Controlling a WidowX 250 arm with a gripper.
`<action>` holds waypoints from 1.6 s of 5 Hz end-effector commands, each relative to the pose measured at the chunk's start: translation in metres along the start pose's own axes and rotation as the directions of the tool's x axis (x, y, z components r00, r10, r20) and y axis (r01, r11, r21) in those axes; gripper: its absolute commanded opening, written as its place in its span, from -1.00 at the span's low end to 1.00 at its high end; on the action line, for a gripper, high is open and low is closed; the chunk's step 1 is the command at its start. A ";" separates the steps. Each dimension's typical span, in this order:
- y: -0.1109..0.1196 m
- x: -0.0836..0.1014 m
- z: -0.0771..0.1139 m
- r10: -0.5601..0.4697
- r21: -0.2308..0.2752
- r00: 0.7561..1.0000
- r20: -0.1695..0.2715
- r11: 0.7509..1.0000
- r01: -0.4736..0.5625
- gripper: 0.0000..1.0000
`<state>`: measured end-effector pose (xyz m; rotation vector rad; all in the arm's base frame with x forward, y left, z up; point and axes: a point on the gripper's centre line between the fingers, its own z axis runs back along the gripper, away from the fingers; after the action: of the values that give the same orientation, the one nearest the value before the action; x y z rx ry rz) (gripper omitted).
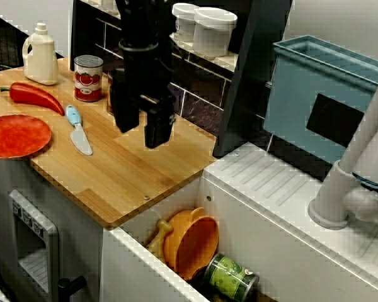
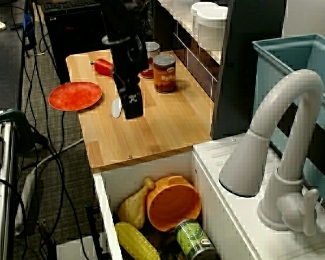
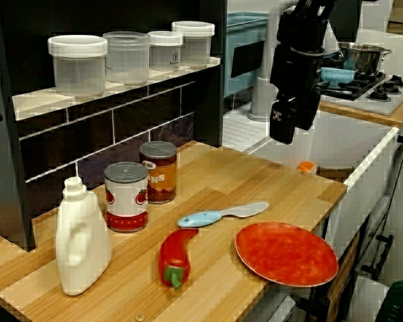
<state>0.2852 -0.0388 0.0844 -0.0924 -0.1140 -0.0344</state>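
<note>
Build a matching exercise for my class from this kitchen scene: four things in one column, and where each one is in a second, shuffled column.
Column A
1. orange bowl
2. lidded tubs
3. red plate
4. gripper

Column B
a. hanging open above the wooden counter, touching nothing
b. lined up on the shelf
c. down in the sink
d. at the counter's edge, near the knife

Pairs: 1-c, 2-b, 3-d, 4-a
</note>
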 end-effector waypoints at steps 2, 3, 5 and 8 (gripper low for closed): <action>0.053 0.015 0.014 0.085 0.015 0.996 0.012 0.996 -0.085 1.00; 0.095 0.012 0.025 0.246 -0.012 0.968 0.055 0.969 -0.246 1.00; 0.116 0.011 0.021 0.328 0.010 0.936 0.128 0.943 -0.332 1.00; 0.119 0.015 0.003 0.499 0.041 0.802 0.330 0.841 -0.540 1.00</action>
<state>0.3056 0.0788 0.0648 0.0083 -0.3504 0.5503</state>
